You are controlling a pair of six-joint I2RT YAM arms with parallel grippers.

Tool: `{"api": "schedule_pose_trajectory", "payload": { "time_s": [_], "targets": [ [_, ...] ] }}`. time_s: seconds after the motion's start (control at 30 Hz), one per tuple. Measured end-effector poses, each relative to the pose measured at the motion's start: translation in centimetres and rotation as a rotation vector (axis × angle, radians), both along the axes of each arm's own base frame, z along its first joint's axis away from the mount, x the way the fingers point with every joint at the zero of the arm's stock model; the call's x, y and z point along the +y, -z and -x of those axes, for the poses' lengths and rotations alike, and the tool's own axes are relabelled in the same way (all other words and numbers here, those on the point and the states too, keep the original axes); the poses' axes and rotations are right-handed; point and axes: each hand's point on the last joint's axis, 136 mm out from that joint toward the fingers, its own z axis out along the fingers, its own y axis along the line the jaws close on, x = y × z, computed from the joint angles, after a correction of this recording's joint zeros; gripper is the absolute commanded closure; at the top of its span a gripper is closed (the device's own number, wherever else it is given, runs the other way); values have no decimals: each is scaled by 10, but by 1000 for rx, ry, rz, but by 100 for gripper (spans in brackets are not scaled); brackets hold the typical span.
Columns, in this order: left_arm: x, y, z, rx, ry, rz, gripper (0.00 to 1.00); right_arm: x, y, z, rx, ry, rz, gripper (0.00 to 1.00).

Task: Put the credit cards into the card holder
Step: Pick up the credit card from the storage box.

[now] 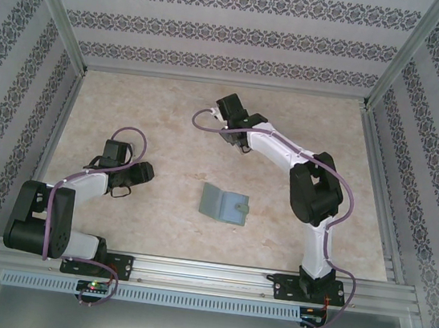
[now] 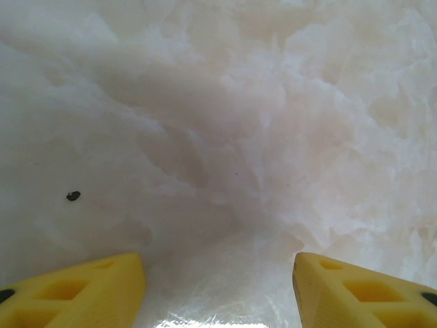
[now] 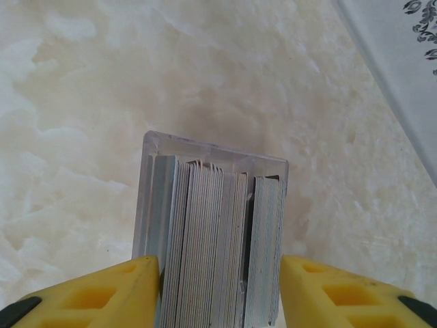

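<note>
cards (image 3: 215,239): stand on edge in a clear case (image 3: 205,147), edges running 12 to 6 o'clock in the right wrist view, right between the yellow fingers (image 3: 102,294)
right hand (image 3: 220,283): straddles the stack at 9 and 3 o'clock, at or against its sides; cannot tell whether clamped on it or merely parted around it
left hand (image 2: 218,280): spread open over bare bench, holding nothing
wallet (image 1: 224,205): lies flat mid-bench in the top view, snap tab (image 1: 239,208) toward 3 o'clock; sits at 6 o'clock from the right hand and 3 o'clock from the left hand, apart from both
nearer arm: right for the cards; about even for the wallet
coming move: probably a lift, then a carry toward 6 o'clock
bench (image 1: 169,117): pale, marbled, smooth-looking
room: patterned walls (image 1: 244,38) at 9, 12 and 3 o'clock, well apart from the wallet
</note>
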Motion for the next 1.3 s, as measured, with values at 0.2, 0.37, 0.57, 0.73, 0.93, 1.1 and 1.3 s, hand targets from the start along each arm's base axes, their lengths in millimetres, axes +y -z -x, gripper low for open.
{"api": "schedule_pose_trajectory", "payload": {
  "time_s": [0.2, 0.37, 0.57, 0.73, 0.93, 1.1, 1.3],
  "targets": [
    [0, 0, 0, 0, 0, 0, 38, 0, -1, 0, -8, -8, 18, 63],
    [0, 0, 0, 0, 0, 1, 38, 0, -1, 0, -8, -8, 20, 67],
    [0, 0, 0, 1, 1, 2, 38, 0, -1, 0, -8, -8, 20, 67],
    [0, 0, 0, 1, 2, 2, 38, 0, -1, 0, -8, -9, 22, 73],
    [0, 0, 0, 1, 2, 2, 38, 0, -1, 0, -8, -10, 23, 76],
    [0, 0, 0, 1, 2, 2, 38, 0, -1, 0, -9, -11, 22, 82],
    [0, 0, 0, 1, 2, 2, 38, 0, -2, 0, -8, -10, 17, 88]
  ]
}}
